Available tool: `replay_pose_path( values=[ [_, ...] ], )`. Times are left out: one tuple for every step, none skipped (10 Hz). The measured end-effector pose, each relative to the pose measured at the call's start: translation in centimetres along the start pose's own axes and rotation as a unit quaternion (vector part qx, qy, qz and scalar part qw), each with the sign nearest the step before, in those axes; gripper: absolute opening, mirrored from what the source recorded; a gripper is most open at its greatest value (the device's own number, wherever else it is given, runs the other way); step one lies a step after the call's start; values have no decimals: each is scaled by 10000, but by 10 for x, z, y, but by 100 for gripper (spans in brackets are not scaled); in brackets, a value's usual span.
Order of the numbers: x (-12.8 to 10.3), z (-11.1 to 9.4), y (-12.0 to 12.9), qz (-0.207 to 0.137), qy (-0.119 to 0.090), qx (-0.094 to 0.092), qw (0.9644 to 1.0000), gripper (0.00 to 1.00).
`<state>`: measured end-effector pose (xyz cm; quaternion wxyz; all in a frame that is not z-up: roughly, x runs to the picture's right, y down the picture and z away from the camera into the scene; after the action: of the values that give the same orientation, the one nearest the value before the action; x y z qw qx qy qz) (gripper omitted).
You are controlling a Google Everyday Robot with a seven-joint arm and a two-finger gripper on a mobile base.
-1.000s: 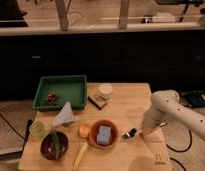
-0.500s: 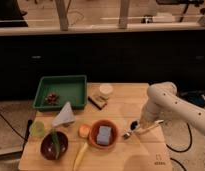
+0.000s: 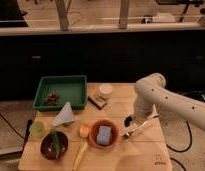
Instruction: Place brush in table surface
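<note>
So the hand (image 3: 130,122) is hanging low over the right part of the bench (image 3: 141,156), just right of the orange bowl (image 3: 92,137). It's sitting fully closed, pinching the brush (image 3: 142,127) as far as I can tell. The brush is lying at a slant, pale handle running up toward the right, lower end reaching almost to the bowl's rim. Can't tell whether it's resting on the wood or hovering just off it. The dark bit at the hand is blending with what might be the bristle head, so I'm not calling which is which. The white arm (image 3: 156,95) is getting cut off at the right edge. A blue sponge (image 3: 104,134) is sitting in the bowl, and the green tray (image 3: 71,92) is sitting well apart, back left.
</note>
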<state>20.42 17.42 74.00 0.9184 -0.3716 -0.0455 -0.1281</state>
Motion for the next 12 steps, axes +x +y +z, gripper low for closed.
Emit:
replay_pose_path(
  values=[
    [-3,-3,1,17,40,6,10000,0],
    [-5,-6,1,33,105,33,9999,0],
    [-9,-10,0,45,121,90,9999,0],
    [-10,-14,2,65,165,115,9998,0],
    [-11,-16,2,85,173,134,9997,0],
    [-10,-19,4,112,195,153,9996,0],
    [-9,-22,5,141,210,180,9995,0],
    [-8,-24,6,158,218,192,9995,0],
    [-7,-25,6,168,231,205,9994,0],
    [-6,-28,7,182,245,218,9993,0],
    [-6,-29,8,191,243,223,9993,0],
    [-6,-30,9,197,238,224,9993,0]
  ],
)
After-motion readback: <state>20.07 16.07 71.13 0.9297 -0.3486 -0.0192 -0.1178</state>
